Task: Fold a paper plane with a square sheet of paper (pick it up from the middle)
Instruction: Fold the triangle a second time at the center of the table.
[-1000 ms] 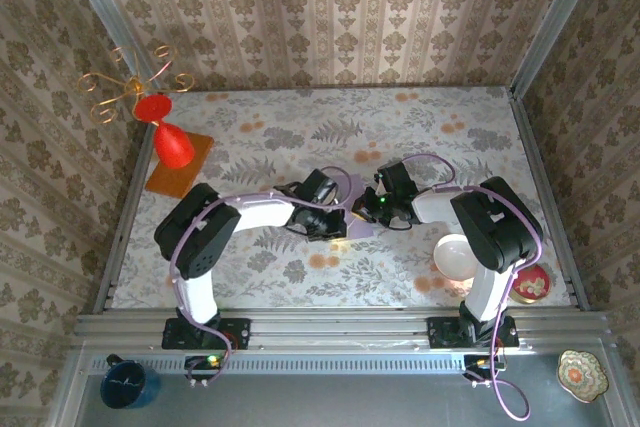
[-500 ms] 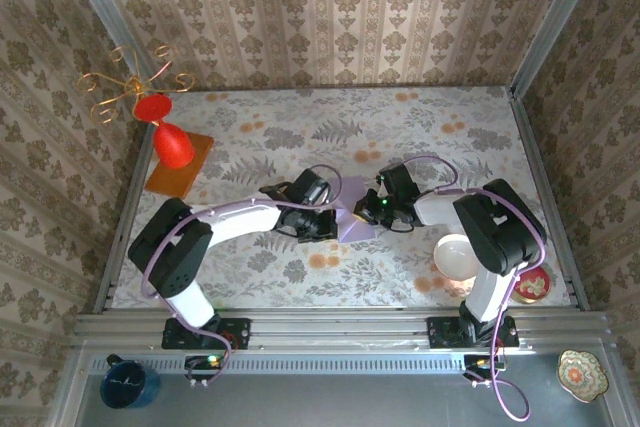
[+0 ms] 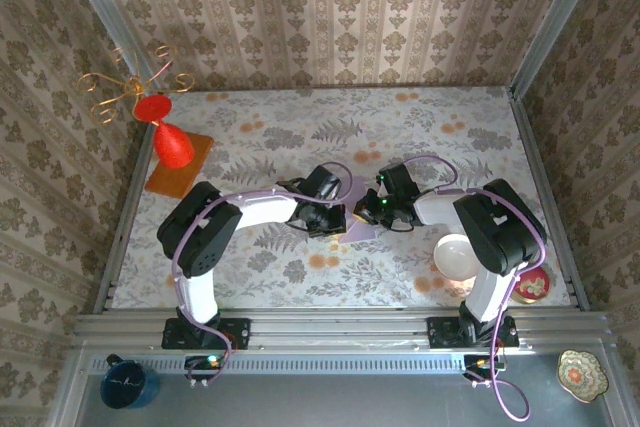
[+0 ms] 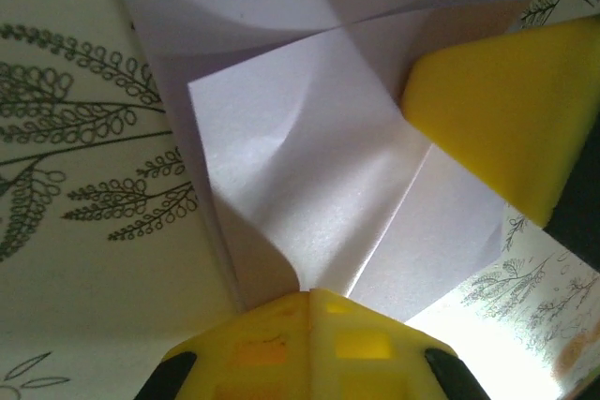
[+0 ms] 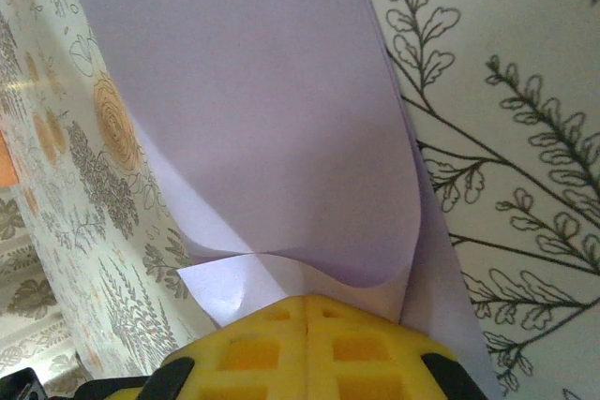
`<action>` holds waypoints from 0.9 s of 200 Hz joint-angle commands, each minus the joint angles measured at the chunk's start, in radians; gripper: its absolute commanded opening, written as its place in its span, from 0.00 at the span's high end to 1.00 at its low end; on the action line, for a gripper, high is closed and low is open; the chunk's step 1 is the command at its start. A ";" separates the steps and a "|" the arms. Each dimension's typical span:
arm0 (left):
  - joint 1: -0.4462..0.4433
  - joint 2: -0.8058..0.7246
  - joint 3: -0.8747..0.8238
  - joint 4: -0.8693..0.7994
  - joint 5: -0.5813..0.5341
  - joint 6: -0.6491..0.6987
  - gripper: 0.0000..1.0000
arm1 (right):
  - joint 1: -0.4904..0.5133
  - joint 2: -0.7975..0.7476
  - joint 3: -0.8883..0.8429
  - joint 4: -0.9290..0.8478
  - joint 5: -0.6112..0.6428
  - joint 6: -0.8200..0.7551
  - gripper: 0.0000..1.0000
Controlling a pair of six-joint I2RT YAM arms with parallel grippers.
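On the floral table, left fingers and right fingers clamp the lilac paper — creased, curling.

Red vase on orange mat, well left of left pincer, far side. Gold wire ornament beyond vase. White bowl right of right pincer, nearer; red dish beside bowl. Floral table cover under both.

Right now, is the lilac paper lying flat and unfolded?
No, the square sheet of paper is creased and folded over itself, pinched in the shut left gripper.
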 commanded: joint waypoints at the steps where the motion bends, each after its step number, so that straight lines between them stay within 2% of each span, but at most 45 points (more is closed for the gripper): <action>1: 0.009 -0.004 -0.028 -0.046 -0.031 -0.019 1.00 | -0.013 -0.012 0.008 -0.142 0.019 -0.058 1.00; 28: 0.011 -0.007 -0.035 -0.054 -0.037 -0.017 1.00 | -0.008 -0.079 0.050 -0.155 -0.039 -0.144 0.99; 60: 0.012 0.000 -0.027 -0.057 -0.034 -0.014 1.00 | 0.034 -0.109 0.065 -0.210 -0.045 -0.202 0.98; 133: 0.015 0.004 -0.028 -0.078 -0.036 -0.020 1.00 | 0.072 0.005 0.100 -0.222 -0.073 -0.230 0.98; 162: 0.015 0.002 -0.049 -0.089 -0.043 -0.035 1.00 | 0.038 0.027 0.128 -0.254 -0.039 -0.271 0.98; 180: 0.015 -0.004 -0.071 -0.099 -0.047 -0.036 1.00 | -0.027 0.042 0.132 -0.260 -0.029 -0.283 0.98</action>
